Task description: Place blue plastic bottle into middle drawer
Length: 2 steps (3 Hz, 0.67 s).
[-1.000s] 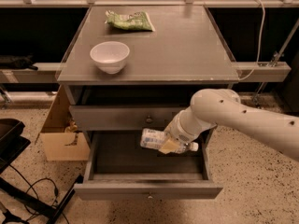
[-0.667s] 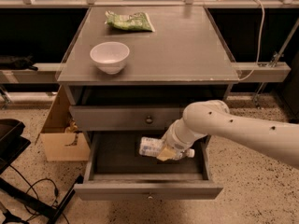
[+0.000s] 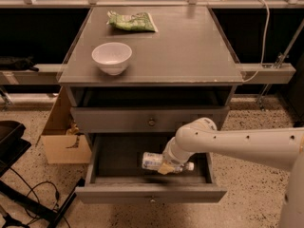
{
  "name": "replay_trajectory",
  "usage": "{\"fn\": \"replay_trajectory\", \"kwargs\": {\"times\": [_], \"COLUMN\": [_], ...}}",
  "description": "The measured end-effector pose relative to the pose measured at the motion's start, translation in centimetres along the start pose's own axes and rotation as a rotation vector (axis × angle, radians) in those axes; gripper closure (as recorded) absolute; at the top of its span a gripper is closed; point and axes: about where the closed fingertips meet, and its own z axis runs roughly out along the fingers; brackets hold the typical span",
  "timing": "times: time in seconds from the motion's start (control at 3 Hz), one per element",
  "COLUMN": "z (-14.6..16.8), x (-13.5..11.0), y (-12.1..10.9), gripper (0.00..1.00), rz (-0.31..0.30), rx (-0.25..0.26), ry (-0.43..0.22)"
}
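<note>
You will find the grey cabinet top (image 3: 190,46) carrying two items: a white bowl (image 3: 112,57) near its front left and a green snack bag (image 3: 131,21) at the rear, well apart. The gripper (image 3: 166,167) is lower down, inside the open middle drawer (image 3: 118,158), clamped on the blue plastic bottle (image 3: 151,160)

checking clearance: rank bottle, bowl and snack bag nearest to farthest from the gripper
The gripper is down in the open drawer.
1. bottle, in its grip
2. bowl, cabinet top, front left
3. snack bag, top's back edge
</note>
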Motion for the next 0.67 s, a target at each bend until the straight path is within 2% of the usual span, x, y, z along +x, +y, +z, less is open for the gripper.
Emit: {"fn": "replay_trajectory", "kwargs": {"times": [0.33,0.67], "z": [3.88,4.44], "x": [1.76,2.09], "y": [-0.06,0.29], "gripper": [1.0,0.81], "rz": [0.058,0.064], "rx": [-0.022,-0.033], "ry": [0.019,0.023]}}
